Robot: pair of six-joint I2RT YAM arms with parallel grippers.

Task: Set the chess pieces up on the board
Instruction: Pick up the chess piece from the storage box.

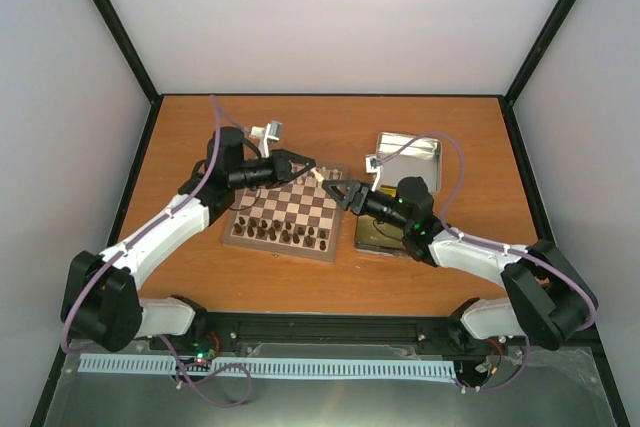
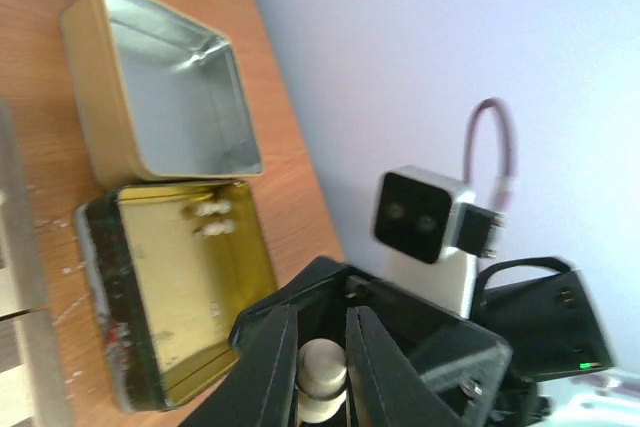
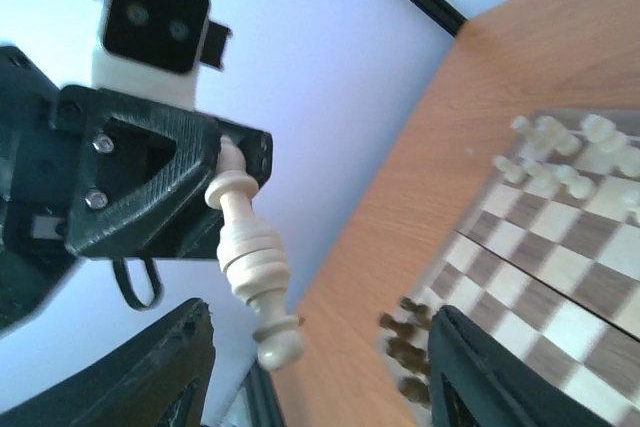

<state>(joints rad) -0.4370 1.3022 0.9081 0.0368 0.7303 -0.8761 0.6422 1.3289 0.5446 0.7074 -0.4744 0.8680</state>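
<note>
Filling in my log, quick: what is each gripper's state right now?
Left gripper: closed, holding a cream chess piece.
Right gripper: open, holding nothing.

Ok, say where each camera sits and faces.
Top: above and behind, looking down at the board; left arm and right arm show.
Left wrist: faces the gold tin past its shut fingers.
Right wrist: faces the left gripper, board beside; its open fingers show.
Shared: both wrists see the cream piece the left gripper holds.

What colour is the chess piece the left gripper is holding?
The chess piece is cream-white, clearest in the right wrist view.
</note>
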